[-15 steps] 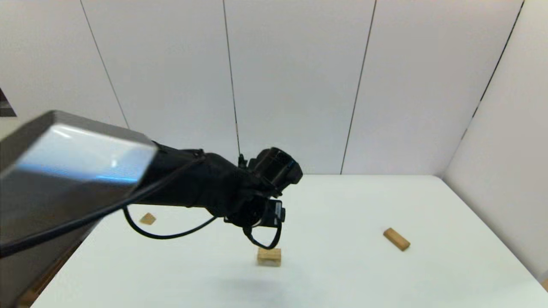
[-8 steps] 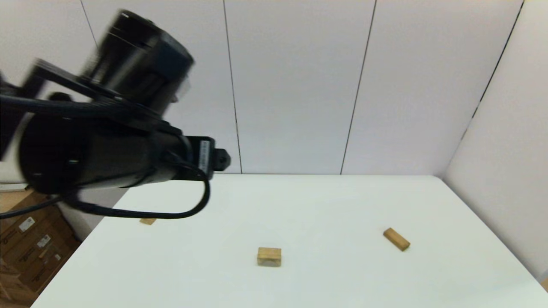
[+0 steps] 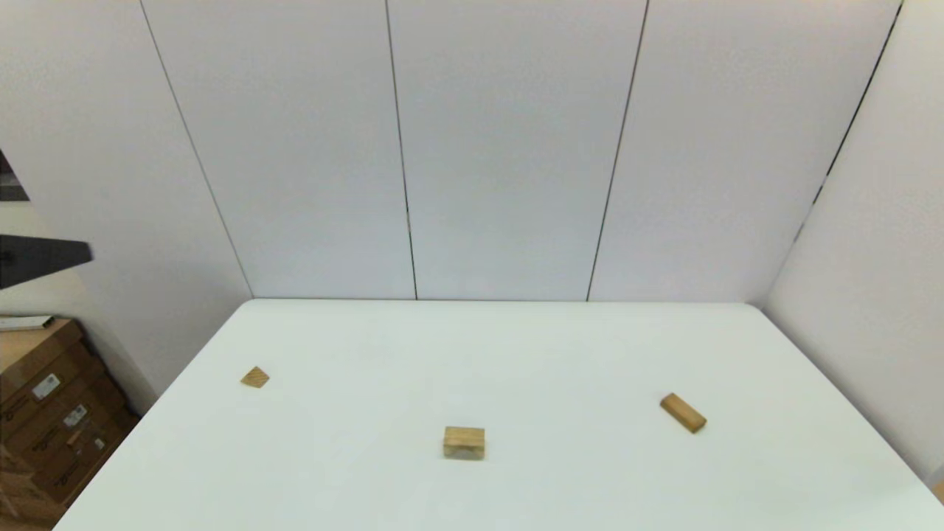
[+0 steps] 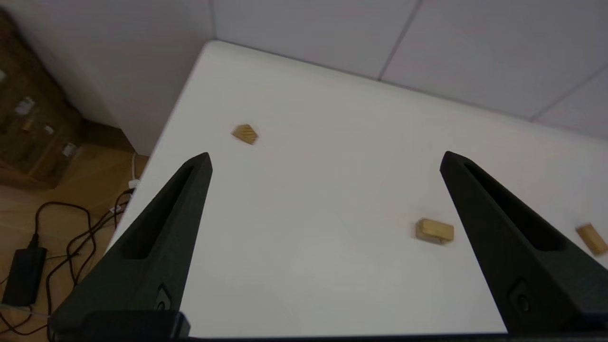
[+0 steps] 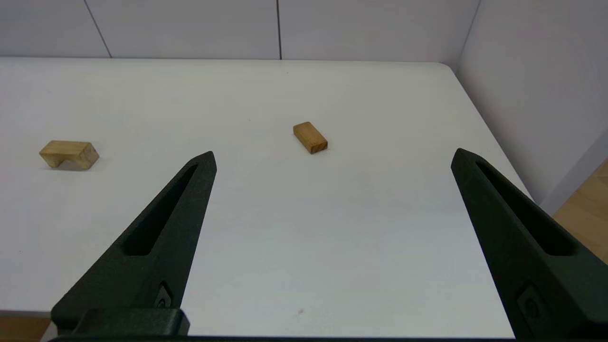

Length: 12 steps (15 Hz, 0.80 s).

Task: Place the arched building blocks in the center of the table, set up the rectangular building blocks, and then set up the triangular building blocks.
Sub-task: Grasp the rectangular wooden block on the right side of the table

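Wood grain marks the notched arch block [image 3: 464, 442], flat bar [image 3: 683, 412] and wedge [image 3: 255, 377]; both grippers [image 4: 325, 161] [image 5: 332, 159] gape, empty.

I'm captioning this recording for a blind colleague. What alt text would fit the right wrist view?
The right gripper hangs open above the white table, holding nothing. Past its fingers the rectangular block lies flat near the middle of the picture, and the arched block stands apart from it with its notch facing down. White wall panels rise behind the table.
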Available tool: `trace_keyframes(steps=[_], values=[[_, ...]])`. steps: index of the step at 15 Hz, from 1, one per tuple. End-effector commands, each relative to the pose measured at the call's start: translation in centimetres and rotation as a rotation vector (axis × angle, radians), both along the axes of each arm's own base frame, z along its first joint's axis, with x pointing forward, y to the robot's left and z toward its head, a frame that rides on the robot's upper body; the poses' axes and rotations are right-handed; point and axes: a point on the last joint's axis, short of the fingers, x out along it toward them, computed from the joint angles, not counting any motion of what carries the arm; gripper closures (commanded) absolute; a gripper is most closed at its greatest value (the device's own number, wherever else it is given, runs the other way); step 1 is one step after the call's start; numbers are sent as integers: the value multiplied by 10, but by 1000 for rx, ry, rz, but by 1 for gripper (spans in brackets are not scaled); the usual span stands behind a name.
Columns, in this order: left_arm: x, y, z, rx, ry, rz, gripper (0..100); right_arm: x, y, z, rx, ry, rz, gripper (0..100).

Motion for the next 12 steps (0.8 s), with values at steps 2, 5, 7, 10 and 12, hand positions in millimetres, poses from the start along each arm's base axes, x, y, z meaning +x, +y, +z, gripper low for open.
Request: trace_keyframes(steps=[2, 5, 7, 10, 12], values=[[-119, 38, -53, 67, -215, 186, 0, 0, 0, 0, 0, 2, 0, 0], [-148, 26, -81, 150, -267, 144, 0, 0, 0, 0, 0, 2, 0, 0], [-145, 24, -100, 155, -229, 146, 0, 0, 0, 0, 0, 2, 0, 0], [-130, 26, -115, 150, -228, 86, 0, 0, 0, 0, 0, 2, 0, 0], [-125, 28, -121, 171, -260, 44, 0, 0, 0, 0, 0, 2, 0, 0]])
